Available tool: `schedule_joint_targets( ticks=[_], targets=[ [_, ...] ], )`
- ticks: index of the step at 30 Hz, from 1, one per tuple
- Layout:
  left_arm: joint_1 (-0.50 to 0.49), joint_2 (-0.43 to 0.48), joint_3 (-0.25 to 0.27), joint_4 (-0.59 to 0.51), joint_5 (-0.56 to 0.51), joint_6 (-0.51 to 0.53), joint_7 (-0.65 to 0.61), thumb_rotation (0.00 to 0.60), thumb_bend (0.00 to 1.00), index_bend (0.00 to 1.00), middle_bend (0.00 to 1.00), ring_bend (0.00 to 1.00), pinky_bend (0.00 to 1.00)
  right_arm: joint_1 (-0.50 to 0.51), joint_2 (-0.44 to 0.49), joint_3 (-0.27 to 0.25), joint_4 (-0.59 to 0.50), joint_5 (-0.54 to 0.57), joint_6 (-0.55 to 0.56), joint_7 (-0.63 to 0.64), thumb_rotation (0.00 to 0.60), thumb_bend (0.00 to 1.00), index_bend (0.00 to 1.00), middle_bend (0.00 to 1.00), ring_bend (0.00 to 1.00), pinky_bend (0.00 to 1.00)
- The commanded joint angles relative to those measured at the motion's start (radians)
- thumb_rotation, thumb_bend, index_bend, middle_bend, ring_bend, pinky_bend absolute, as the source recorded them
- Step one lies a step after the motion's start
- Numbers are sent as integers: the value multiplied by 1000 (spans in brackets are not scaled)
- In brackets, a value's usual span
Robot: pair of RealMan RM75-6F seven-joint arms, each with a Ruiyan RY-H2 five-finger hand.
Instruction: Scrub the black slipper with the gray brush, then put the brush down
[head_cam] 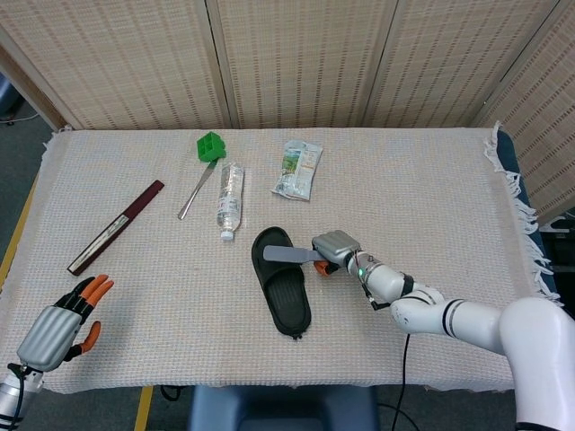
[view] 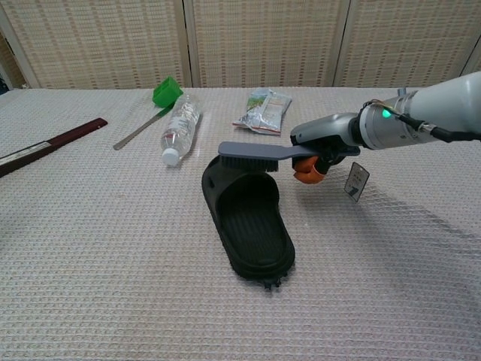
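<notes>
The black slipper [head_cam: 283, 289] [view: 252, 222] lies at the table's front middle, its strap end toward the far side. My right hand [head_cam: 334, 249] [view: 322, 147] grips the handle of the gray brush [head_cam: 289, 256] [view: 252, 155], whose bristle head rests across the slipper's strap end. My left hand [head_cam: 61, 324] hangs at the front left table corner, fingers spread and holding nothing; the chest view does not show it.
A clear water bottle [head_cam: 229, 198] [view: 179, 126], a green-headed tool [head_cam: 205, 160] [view: 154, 105] and a snack packet [head_cam: 298, 169] [view: 263, 110] lie beyond the slipper. A dark red stick [head_cam: 115, 226] [view: 49, 146] lies at the left. A small tag [view: 355, 182] dangles under my right wrist.
</notes>
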Motion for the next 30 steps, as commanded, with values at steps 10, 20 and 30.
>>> schedule_joint_targets(
  ticks=[10, 20, 30],
  targets=[
    [2, -3, 3, -2, 2, -3, 19, 600, 597, 0, 0, 50, 302, -68, 115, -60, -91, -30, 43, -11, 600, 615, 1000, 964, 963, 1000],
    [12, -4, 1, -5, 3, 13, 35, 600, 597, 0, 0, 50, 303, -179, 294, -76, -221, -108, 140, 14, 600, 615, 1000, 964, 963, 1000],
    [3, -10, 4, -11, 6, -6, 50, 600, 598, 0, 0, 49, 302, -299, 235, -161, -118, -130, 253, -74, 600, 615, 977, 962, 891, 1000]
  ],
)
